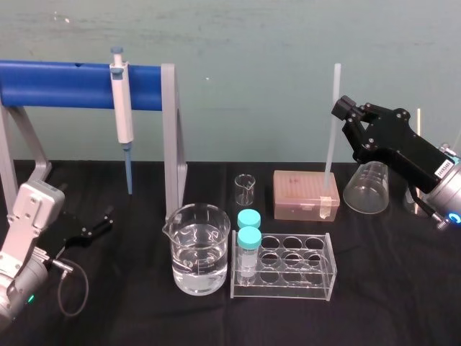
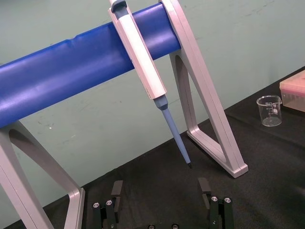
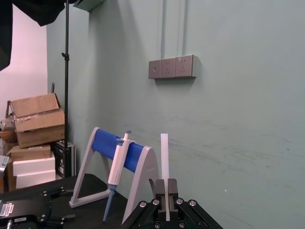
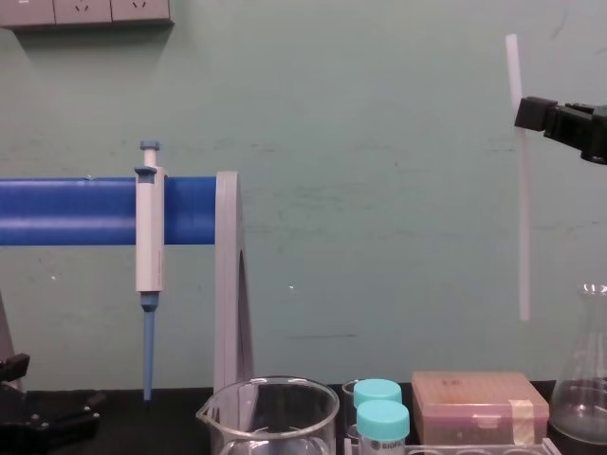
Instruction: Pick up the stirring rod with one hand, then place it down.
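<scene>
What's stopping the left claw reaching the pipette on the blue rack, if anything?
Likely nothing, so yes: the left claw lies open before the pipette, only bare cloth between. The right claw holds the stirring rod far aside.

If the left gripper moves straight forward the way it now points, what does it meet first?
Likely the pipette's blue tip, which hangs ahead between the open left gripper's fingers; depth is unclear, so it may pass beneath it.

Your right arm is up, left arm parked.
Right gripper [image 1: 343,110] sits high, pinching the rod [image 1: 331,144]; left gripper [image 1: 99,223] rests low, fingers spread.
</scene>
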You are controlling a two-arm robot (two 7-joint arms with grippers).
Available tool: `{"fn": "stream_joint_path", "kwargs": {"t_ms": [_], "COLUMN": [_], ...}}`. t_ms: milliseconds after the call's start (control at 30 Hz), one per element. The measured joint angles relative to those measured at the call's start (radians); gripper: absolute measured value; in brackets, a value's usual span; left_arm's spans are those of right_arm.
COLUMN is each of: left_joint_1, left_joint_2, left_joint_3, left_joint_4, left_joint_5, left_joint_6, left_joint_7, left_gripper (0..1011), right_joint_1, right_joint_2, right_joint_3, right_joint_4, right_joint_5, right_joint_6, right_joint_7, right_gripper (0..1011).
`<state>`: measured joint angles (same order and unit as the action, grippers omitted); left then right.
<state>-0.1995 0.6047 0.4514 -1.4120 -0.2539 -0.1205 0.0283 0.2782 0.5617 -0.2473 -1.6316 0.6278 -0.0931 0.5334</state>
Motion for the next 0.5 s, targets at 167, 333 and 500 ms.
{"fn": "stream_joint_path", "kwargs": {"t_ms": [167, 333, 500], "left_joint_1": [0.0, 0.0, 0.0], "left_joint_2": [0.0, 0.0, 0.0], "left_joint_3": [0.0, 0.0, 0.0], "left_joint_4": [0.0, 0.0, 0.0], "left_joint_5": [0.0, 0.0, 0.0], "left_joint_6": [0.0, 0.0, 0.0], "left_joint_7": [0.0, 0.0, 0.0], "left_gripper": [1000, 1000, 1000], "right_joint_1": [0.001, 0.003, 0.005], "right_joint_2": [-0.001, 0.0, 0.001], "right_joint_3": [0.0, 0.0, 0.0], "right_joint_4": [0.005, 0.009, 0.014], "right_joint_5": [0.0, 0.0, 0.0], "right_joint_6": [-0.001, -0.001, -0.001], "right_joint_7": [0.001, 0.003, 0.008], "right_gripper": [40, 40, 39]}}
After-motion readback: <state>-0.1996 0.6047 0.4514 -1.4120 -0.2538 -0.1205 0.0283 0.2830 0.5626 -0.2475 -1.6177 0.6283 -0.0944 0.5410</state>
